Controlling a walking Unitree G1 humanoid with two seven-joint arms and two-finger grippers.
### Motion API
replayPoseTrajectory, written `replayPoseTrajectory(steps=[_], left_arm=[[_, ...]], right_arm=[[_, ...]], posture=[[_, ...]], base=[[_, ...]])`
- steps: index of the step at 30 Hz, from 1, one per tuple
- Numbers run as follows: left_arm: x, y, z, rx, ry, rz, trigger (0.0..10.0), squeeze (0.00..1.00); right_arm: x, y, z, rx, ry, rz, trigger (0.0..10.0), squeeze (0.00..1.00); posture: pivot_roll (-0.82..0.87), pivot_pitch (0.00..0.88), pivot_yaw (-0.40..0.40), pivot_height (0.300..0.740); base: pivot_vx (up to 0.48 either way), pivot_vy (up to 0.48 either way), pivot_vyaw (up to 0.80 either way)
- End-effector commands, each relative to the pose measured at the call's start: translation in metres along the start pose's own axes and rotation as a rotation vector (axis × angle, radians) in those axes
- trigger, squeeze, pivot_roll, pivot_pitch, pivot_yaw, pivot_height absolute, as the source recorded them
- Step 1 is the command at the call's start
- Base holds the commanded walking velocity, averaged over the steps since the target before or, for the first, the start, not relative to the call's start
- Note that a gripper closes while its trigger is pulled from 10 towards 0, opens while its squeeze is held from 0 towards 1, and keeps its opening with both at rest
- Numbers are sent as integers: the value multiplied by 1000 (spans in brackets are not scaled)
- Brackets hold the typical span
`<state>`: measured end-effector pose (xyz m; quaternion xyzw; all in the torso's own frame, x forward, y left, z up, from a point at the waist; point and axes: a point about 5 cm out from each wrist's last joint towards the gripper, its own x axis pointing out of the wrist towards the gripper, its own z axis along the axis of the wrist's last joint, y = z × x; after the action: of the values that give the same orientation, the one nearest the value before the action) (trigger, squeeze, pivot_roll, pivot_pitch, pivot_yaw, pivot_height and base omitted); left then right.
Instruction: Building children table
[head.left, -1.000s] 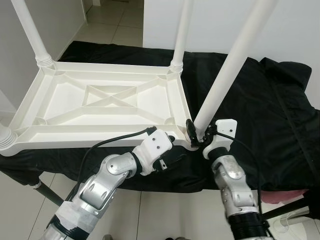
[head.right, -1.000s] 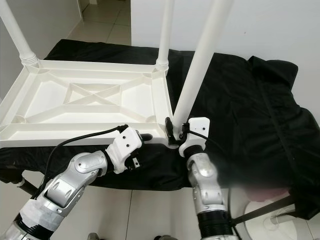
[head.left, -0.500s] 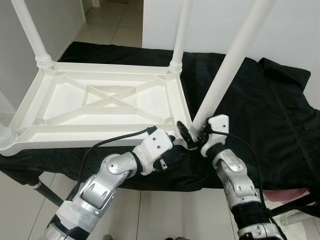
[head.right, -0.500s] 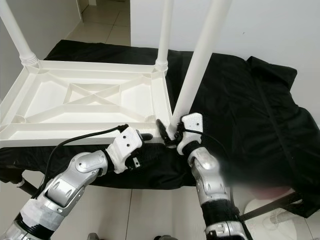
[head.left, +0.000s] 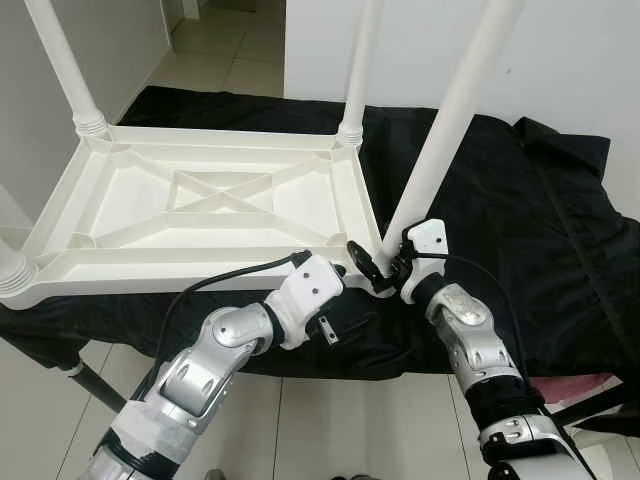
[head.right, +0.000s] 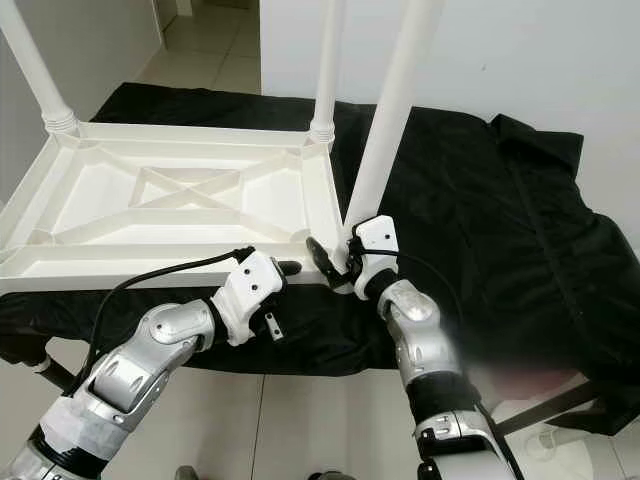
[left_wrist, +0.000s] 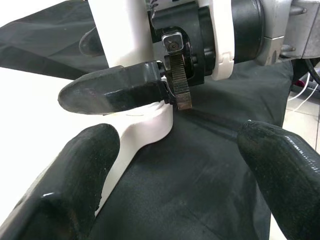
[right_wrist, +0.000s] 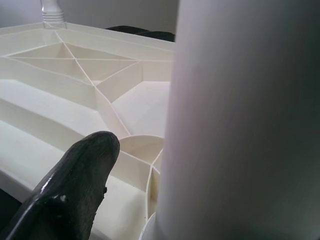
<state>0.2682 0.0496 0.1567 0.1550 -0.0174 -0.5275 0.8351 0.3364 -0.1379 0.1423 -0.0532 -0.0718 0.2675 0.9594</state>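
Right gripper (head.left: 378, 270) sits at the near right corner of the tabletop (head.left: 215, 205), its 2 black fingers spread around the foot of the near right leg (head.left: 450, 110); 1 finger (right_wrist: 75, 185) lies over the ribbed underside, just beside the leg, and whether either finger presses on the leg I cannot tell. Left gripper (head.left: 335, 300) rests at the near edge of the tabletop, just left of that same corner, its 2 fingers (left_wrist: 80, 175) spread apart, 1 against the white rim and the other over the cloth (head.left: 560, 230), with nothing between them.

White and turned upside down, the tabletop lies on the black cloth, which covers a low stand and hangs off it at the right. 4 legs can be counted: the near right one, which leans to the right; a far right leg (head.left: 358, 70); a far left leg (head.left: 65, 65); and a near left leg (head.left: 12, 272), of which just the foot is in view. Ribs on the underside form 1 cross in the middle panel.
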Motion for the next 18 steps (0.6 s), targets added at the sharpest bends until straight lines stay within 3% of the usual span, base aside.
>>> replayPoseTrajectory(steps=[1,2,15,16,18], left_arm=[[2,-6,-2,8,8,-64,10000,0],[1,-6,-2,7,7,-67,10000,0],[0,-7,-3,11,15,-66,10000,0],[0,-7,-3,11,16,-65,10000,0],[0,-7,-3,11,17,-65,10000,0]], right_arm=[[-1,-1,-2,-13,10,13,10000,0],[-1,-2,-3,-14,11,21,0,0],[-9,-5,-14,21,26,5,0,0],[-10,-5,-14,27,30,-8,1059,0],[-11,-5,-15,30,33,-17,1059,0]], posture=[[9,54,-62,740],[10,54,-62,740],[10,62,-62,740],[9,63,-62,740],[9,63,-62,740]], base=[[0,0,0],[0,0,0],[0,0,0],[0,0,0],[0,0,0]])
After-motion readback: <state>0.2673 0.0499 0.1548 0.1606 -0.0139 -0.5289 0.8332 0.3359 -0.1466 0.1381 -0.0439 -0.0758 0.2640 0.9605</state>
